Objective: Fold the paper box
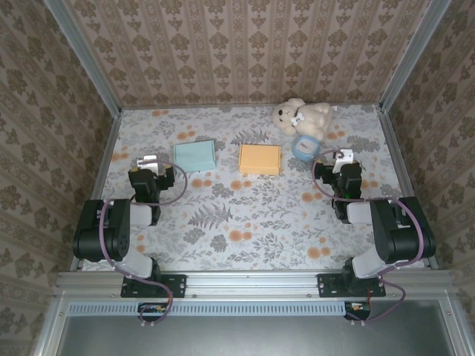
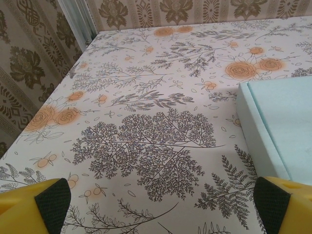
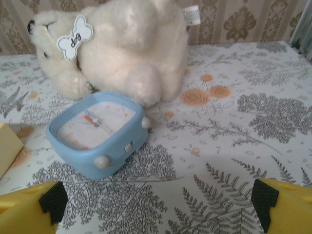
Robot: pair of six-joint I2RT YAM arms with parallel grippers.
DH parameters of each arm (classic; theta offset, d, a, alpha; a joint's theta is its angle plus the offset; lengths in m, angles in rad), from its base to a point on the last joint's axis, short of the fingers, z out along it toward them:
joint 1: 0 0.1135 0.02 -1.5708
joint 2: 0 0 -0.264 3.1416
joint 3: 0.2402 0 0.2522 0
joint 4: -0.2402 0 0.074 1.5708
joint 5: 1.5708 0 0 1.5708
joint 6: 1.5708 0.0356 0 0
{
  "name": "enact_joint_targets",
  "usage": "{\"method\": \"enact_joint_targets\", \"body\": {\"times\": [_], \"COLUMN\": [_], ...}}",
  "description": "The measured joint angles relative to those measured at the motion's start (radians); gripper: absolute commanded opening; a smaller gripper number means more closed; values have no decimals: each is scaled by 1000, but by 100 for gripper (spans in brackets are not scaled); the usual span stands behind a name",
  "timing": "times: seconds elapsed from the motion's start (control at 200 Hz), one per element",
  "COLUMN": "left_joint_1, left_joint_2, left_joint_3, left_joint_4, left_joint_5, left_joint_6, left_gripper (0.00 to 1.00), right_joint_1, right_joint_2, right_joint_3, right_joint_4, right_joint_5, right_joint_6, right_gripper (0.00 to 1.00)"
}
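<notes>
Two flat paper boxes lie on the floral tablecloth: a pale teal box at left of centre and an orange-yellow box in the middle. My left gripper hovers just left of the teal box, whose edge fills the right side of the left wrist view. Its jaws stand wide open over bare cloth. My right gripper sits well right of the orange-yellow box, whose corner shows at the left edge of the right wrist view. That gripper is open and holds nothing.
A white plush dog lies at the back right. A small blue clock rests against it, just ahead of my right gripper. Patterned walls and metal posts enclose the table.
</notes>
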Motion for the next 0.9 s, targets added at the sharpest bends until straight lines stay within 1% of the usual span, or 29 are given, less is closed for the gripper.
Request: {"method": "enact_joint_targets", "body": {"times": [0.235,0.9], "left_joint_1": [-1,-10], "left_joint_2": [0,0], "left_joint_3": [0,0], "left_joint_4": [0,0], "left_joint_5": [0,-7], "left_joint_6": [3,11], "left_gripper": [100,100], "right_joint_1": [0,0], "right_joint_2": [0,0], "right_joint_3": [0,0], "right_joint_4": [-36,-46], "right_joint_5": [-14,-16], "right_joint_6": [-3,-3], "right_gripper": [100,100]}}
